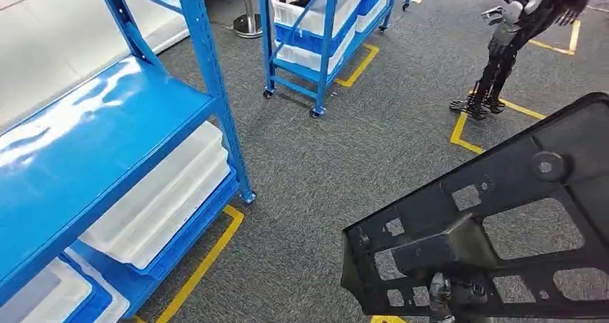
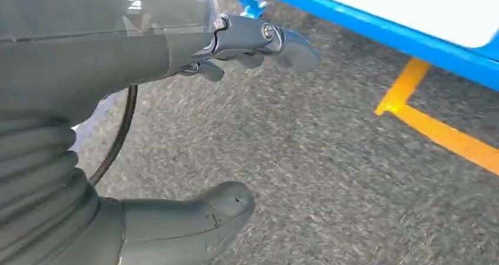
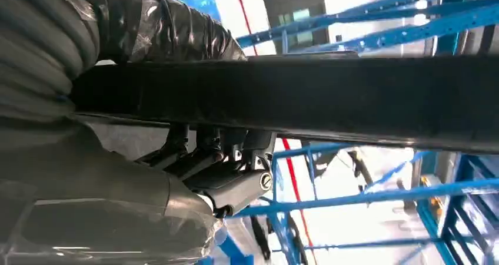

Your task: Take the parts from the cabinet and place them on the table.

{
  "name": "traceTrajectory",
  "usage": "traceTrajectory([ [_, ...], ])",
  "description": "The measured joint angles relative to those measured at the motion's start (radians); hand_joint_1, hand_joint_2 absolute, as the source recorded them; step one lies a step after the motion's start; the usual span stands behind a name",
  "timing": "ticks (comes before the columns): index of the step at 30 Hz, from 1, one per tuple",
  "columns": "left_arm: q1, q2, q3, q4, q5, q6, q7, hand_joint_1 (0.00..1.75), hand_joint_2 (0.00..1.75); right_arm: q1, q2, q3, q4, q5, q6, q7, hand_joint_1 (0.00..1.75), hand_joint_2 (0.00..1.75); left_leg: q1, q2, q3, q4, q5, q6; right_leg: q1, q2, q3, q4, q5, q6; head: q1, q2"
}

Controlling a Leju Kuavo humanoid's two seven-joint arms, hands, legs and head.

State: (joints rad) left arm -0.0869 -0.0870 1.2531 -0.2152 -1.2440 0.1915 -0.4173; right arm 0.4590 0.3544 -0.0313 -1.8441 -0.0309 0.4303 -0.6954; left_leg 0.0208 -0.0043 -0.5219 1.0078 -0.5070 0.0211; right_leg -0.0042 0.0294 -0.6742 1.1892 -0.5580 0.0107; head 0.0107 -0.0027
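A large flat black part [image 1: 495,215] with several cut-out openings fills the lower right of the head view, held above the grey carpet. My right hand [image 1: 449,294] grips it from below near its lower edge. In the right wrist view the same black part [image 3: 329,100] crosses the picture as a dark bar, with my right hand [image 3: 218,171] and its fingers [image 3: 235,188] wrapped against it. My left hand [image 2: 176,118] hangs above the carpet, holding nothing, thumb [image 2: 194,218] and fingers [image 2: 259,38] apart. The blue cabinet [image 1: 108,136] stands at the left.
White bins [image 1: 158,201] sit on the cabinet's lower shelf. Yellow floor tape [image 1: 201,265] runs along its base. A second blue wheeled rack [image 1: 323,29] with bins stands further back, and another dark robot [image 1: 513,36] stands at the far right. Grey carpet [image 1: 345,151] lies between.
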Motion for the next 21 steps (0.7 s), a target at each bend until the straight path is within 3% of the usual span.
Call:
traceTrajectory([
  [2, 0.003, 0.002, 0.002, 0.0, 0.0, 0.0, 0.001, 0.0, 1.75, -0.001, 0.0, 0.0, 0.0, 0.005, 0.0, 0.0, 1.75, 1.75, -0.005, 0.031, -0.002, 0.001, -0.002, 0.003, -0.003, -0.021, -0.067, 0.144, -0.057, 0.004, 0.0, 0.0],
  [3, 0.003, 0.003, 0.002, 0.0, 0.0, 0.0, 0.001, 0.0, 1.75, -0.001, 0.0, 0.0, 0.0, 0.006, 0.0, 0.0, 1.75, 1.75, -0.006, 0.045, -0.002, 0.001, -0.002, 0.003, -0.003, -0.024, -0.077, 0.166, -0.053, 0.004, 0.0, 0.0],
  [4, 0.001, 0.003, 0.002, 0.0, 0.0, 0.0, 0.001, 0.0, 1.75, -0.001, 0.0, 0.0, 0.0, 0.008, 0.0, 0.0, 1.75, 1.75, -0.007, 0.058, -0.001, 0.001, -0.003, 0.003, -0.003, -0.026, -0.062, 0.14, -0.029, 0.003, 0.0, 0.0],
  [6, -0.003, 0.003, 0.002, 0.0, -0.002, 0.0, 0.002, 0.0, 1.75, -0.001, 0.0, 0.001, 0.0, 0.008, 0.0, 0.0, 1.75, 1.75, -0.009, 0.08, 0.005, 0.001, -0.007, 0.001, -0.001, -0.043, 0.032, -0.025, 0.053, -0.006, 0.0, 0.0],
  [7, -0.004, 0.003, 0.002, 0.0, -0.003, 0.0, 0.005, 0.0, 1.75, -0.001, 0.0, 0.001, -0.001, 0.008, 0.001, 0.0, 1.75, 1.75, -0.009, 0.089, 0.009, 0.0, -0.009, -0.001, 0.004, -0.074, 0.083, -0.112, 0.08, -0.016, 0.0, 0.0],
  [8, -0.004, 0.003, 0.002, 0.0, -0.003, 0.0, 0.007, 0.0, 1.75, -0.003, 0.0, 0.003, -0.003, 0.008, 0.001, 0.0, 1.75, 1.75, -0.017, 0.098, 0.01, 0.003, -0.013, -0.007, 0.019, -0.111, 0.097, -0.148, 0.062, -0.022, 0.0, 0.0],
  [11, -0.006, 0.001, 0.002, 0.0, -0.005, 0.0, 0.012, 0.0, 1.75, -0.002, 0.0, 0.008, -0.008, 0.008, 0.002, 0.0, 1.75, 1.75, -0.015, 0.128, 0.015, -0.002, -0.015, -0.015, 0.023, -0.076, 0.086, -0.147, 0.068, -0.031, 0.0, 0.0],
  [12, -0.009, 0.0, 0.002, 0.0, -0.006, 0.0, 0.012, 0.0, 1.75, -0.001, 0.0, 0.008, -0.008, 0.008, 0.002, 0.0, 1.75, 1.75, -0.02, 0.14, 0.021, -0.003, -0.017, -0.023, 0.02, -0.063, 0.089, -0.16, 0.074, -0.04, 0.0, 0.0],
  [13, -0.011, 0.001, 0.002, 0.0, -0.006, 0.0, 0.012, 0.0, 1.75, 0.0, 0.001, 0.01, -0.008, 0.008, 0.002, 0.0, 1.75, 1.75, -0.01, 0.104, 0.016, 0.008, -0.031, -0.028, 0.009, -0.055, 0.098, -0.171, 0.082, -0.044, 0.0, 0.0],
  [14, -0.01, 0.0, 0.002, 0.0, -0.006, 0.0, 0.012, 0.0, 1.75, -0.003, 0.001, 0.011, -0.008, 0.007, 0.002, -0.001, 1.75, 1.75, -0.009, 0.051, 0.002, 0.043, -0.056, -0.031, 0.007, -0.044, 0.102, -0.176, 0.085, -0.051, -0.001, 0.0],
  [15, -0.007, 0.001, 0.002, 0.0, -0.006, 0.0, 0.012, 0.0, 1.75, -0.006, 0.001, 0.014, -0.008, 0.007, 0.002, -0.001, 1.75, 1.75, -0.008, 0.024, -0.028, 0.109, -0.095, -0.034, 0.007, -0.037, 0.101, -0.176, 0.086, -0.053, 0.0, 0.0],
  [17, -0.002, 0.003, 0.002, 0.0, -0.006, 0.0, 0.013, 0.0, 1.75, -0.005, 0.001, 0.016, -0.008, 0.008, 0.002, 0.0, 1.75, 1.75, -0.007, 0.01, -0.107, 0.271, -0.164, -0.042, 0.008, -0.012, 0.098, -0.173, 0.084, -0.055, -0.002, 0.0],
  [18, 0.0, 0.003, 0.002, 0.0, -0.006, 0.0, 0.015, 0.0, 1.75, -0.005, 0.001, 0.016, -0.008, 0.008, 0.002, 0.0, 1.75, 1.75, -0.007, 0.01, -0.13, 0.31, -0.165, -0.044, 0.007, 0.003, 0.097, -0.17, 0.084, -0.055, -0.002, 0.0],
  [19, 0.001, 0.003, 0.002, 0.0, -0.006, 0.0, 0.014, 0.0, 1.75, -0.005, 0.001, 0.016, -0.008, 0.008, 0.002, 0.0, 1.75, 1.75, -0.006, 0.01, -0.126, 0.296, -0.14, -0.046, 0.006, 0.016, 0.097, -0.167, 0.083, -0.054, -0.002, 0.0],
  [21, -0.001, 0.003, 0.002, 0.0, -0.006, 0.0, 0.014, 0.0, 1.75, -0.005, 0.001, 0.016, -0.008, 0.008, 0.002, 0.0, 1.75, 1.75, 0.001, -0.001, -0.066, 0.159, -0.049, -0.05, 0.001, 0.043, 0.097, -0.157, 0.078, -0.047, -0.002, 0.0],
])
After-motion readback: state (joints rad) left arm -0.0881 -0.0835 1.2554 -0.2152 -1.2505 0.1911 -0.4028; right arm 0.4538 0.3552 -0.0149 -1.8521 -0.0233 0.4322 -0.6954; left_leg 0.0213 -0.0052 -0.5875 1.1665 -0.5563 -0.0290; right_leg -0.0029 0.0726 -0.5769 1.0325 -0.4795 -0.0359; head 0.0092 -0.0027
